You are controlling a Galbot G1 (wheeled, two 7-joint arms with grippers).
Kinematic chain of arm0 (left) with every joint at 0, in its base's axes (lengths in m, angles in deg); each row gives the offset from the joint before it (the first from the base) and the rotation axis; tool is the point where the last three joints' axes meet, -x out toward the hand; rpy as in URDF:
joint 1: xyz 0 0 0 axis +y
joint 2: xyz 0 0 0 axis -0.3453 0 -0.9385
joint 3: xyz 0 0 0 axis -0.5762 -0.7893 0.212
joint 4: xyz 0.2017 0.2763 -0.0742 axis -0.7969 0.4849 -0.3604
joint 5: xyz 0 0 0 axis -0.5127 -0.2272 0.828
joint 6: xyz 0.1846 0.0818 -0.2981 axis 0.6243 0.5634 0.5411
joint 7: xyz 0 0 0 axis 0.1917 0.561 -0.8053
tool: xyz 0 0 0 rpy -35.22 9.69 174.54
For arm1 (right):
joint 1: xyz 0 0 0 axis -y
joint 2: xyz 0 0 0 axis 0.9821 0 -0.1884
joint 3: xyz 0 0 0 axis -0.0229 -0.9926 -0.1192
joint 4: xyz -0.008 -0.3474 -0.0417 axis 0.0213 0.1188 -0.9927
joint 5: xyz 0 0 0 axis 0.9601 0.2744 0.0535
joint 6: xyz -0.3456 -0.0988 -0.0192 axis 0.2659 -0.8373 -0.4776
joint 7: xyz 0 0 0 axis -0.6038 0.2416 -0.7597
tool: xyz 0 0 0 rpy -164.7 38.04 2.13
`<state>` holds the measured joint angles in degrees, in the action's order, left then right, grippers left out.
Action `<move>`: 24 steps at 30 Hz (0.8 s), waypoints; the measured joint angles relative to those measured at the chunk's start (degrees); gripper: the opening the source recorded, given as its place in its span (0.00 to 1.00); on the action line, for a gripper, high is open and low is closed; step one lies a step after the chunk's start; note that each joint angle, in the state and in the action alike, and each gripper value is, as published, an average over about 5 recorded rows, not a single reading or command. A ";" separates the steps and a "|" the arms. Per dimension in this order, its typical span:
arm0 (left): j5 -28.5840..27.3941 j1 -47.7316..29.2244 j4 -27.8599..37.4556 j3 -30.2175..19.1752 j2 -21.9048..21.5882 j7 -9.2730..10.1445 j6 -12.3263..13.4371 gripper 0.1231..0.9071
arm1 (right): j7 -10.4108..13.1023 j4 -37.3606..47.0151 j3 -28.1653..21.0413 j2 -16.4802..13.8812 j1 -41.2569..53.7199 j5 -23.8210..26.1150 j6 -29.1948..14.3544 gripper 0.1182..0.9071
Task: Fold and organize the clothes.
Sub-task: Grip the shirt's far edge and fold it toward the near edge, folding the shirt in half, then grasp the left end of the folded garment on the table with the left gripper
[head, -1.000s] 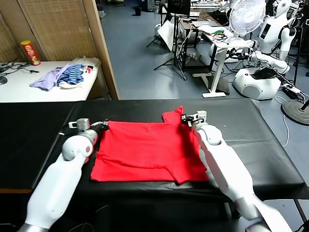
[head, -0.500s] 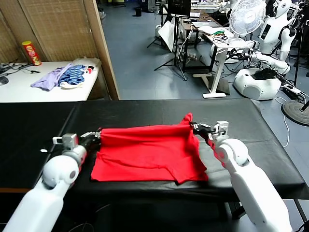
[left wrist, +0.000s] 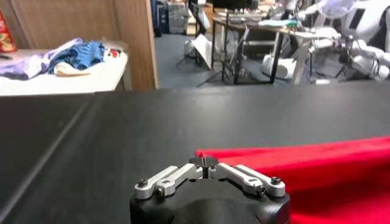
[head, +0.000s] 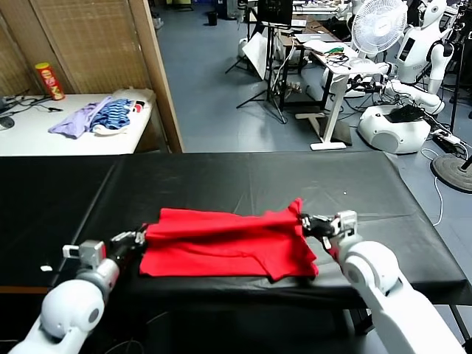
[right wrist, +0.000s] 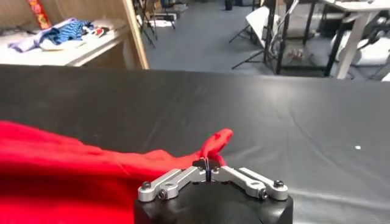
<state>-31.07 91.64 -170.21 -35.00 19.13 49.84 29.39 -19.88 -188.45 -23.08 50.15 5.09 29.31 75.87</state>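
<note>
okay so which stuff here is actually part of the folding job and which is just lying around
Part of the job:
red T-shirt
left pincer, shut on its corner
right pincer, shut on its corner
black table

Lying about:
clothes heap
red can
fan

T-shirt (head: 225, 243) on table (head: 243, 177) — left gripper (head: 140, 237), right gripper (head: 304, 220) at its corners.

Grey-blue floor (head: 214, 81) fills upper centre; wooden partition (head: 88, 44) upper left; white fan (head: 377, 23) upper right.
</note>
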 joint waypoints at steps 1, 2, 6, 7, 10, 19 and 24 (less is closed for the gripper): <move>-0.45 0.54 -0.10 0.01 0.19 -0.07 -0.09 0.01 | -0.54 -0.42 0.39 0.03 -0.91 0.33 0.00 0.04; -0.82 0.99 -0.16 0.01 0.40 -0.11 -0.16 0.01 | -1.10 -0.86 0.79 0.06 -1.79 0.71 0.00 0.09; -2.12 2.14 -0.31 -0.12 1.35 -0.39 -0.16 0.11 | -2.34 -2.83 2.56 0.23 -4.99 1.99 -0.02 0.34; -2.39 2.32 -0.40 -0.16 1.54 -0.45 -0.12 0.17 | -2.37 -3.38 3.06 0.28 -5.72 2.08 -0.02 0.40; -2.82 2.77 -0.86 -0.15 1.83 -0.59 -0.06 0.38 | -2.32 -5.18 4.80 0.45 -7.65 2.03 -0.02 0.61; 1.12 -0.41 0.38 -0.61 2.09 -0.34 1.94 0.85 | 0.24 -3.84 6.52 3.74 -6.07 4.62 -4.34 0.86; 5.18 -7.20 5.66 -2.88 3.45 -0.55 2.49 0.86 | -0.03 3.64 3.64 7.77 -0.25 8.93 -7.71 0.86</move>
<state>-25.89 84.43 -164.55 -37.88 22.58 49.28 31.89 -19.91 -184.81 -19.44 57.92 4.84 38.25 68.16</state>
